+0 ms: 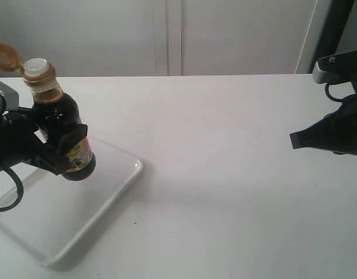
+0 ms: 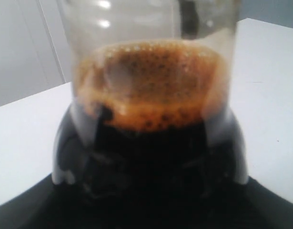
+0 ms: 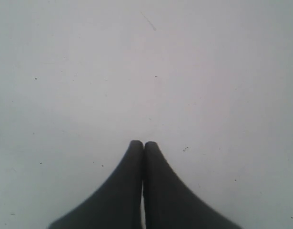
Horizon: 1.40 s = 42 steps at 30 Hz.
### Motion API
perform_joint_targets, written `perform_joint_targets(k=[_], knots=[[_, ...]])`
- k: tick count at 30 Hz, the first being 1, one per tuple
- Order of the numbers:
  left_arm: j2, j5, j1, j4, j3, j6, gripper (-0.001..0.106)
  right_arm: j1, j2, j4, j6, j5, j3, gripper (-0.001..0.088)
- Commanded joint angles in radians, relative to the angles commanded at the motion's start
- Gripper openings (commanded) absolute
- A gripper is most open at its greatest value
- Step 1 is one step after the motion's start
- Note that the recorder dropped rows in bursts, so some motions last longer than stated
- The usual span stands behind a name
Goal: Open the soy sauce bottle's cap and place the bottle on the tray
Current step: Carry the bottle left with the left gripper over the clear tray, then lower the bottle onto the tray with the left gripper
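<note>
Nearest, the tray lies at the tabletop's near left corner. Over its far end the left gripper clamps the soy sauce bottle, which is tilted with its cap flipped open. By the right edge, the right gripper hangs empty, fingers pressed together.

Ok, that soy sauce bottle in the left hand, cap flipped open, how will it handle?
Likely heavy for its size: the soy sauce bottle is glass, nearly full of dark liquid. Tilted with the cap open, it could spill if leaned further. Round and smooth, it may slip or roll on the tray.
</note>
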Motion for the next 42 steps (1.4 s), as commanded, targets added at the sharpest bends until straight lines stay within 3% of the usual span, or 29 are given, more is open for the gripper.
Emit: perform_joint_targets(k=[20,42], knots=[[0.031,-0.002,0.0,-0.143,0.069,0.092,0.0,0.0,0.0,0.002,0.0,0.0,0.0,0.0],[0.12,0.007,0.0,-0.162,0.069,0.103,0.0,0.0,0.0,0.002,0.0,-0.003,0.0,0.0]])
